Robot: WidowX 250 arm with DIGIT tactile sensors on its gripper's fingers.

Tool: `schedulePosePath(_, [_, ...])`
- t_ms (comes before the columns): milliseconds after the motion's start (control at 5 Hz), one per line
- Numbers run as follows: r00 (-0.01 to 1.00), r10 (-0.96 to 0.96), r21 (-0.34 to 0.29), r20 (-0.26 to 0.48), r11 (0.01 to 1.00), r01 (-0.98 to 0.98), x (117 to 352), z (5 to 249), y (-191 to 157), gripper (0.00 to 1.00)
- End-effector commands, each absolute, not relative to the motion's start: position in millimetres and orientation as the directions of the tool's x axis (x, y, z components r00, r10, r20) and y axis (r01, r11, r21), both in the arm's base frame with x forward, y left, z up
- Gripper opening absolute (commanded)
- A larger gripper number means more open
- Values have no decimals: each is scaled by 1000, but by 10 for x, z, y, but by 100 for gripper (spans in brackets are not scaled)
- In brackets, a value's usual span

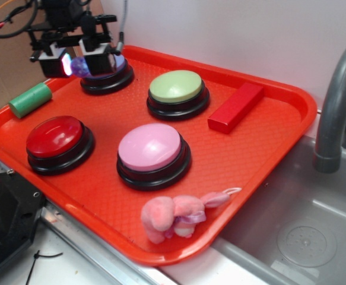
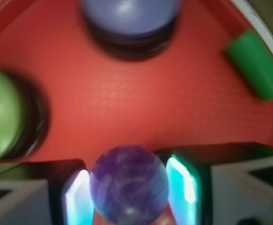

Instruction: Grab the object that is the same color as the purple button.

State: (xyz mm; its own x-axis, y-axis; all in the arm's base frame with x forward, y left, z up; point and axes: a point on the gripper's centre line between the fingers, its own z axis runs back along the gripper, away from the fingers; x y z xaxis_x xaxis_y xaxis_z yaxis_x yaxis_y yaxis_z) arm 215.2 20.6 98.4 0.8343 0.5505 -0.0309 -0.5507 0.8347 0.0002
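Clamping my gripper [image 2: 129,190] on the purple ball [image 2: 129,191], I have both pads [image 2: 77,199] pressed against its sides, glowing pale cyan where they meet it. The ball is glossy, translucent and veined with lighter streaks. In the exterior view I hold it raised just beside the purple button [image 1: 108,70], at the far left corner of the red tray [image 1: 262,142]. That button is a smooth periwinkle dome on a black base. The tray has a fine woven texture. A green cylinder [image 1: 30,99] lies left of the purple button; the green button [image 1: 176,86], a matte dome, sits to its right.
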Motion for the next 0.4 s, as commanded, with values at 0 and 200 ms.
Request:
schedulePosePath(0, [995, 64, -37, 75, 997, -61, 1905, 1341, -77, 0])
schedulePosePath(200, [996, -13, -6, 83, 1000, 13, 1864, 1354, -62, 0])
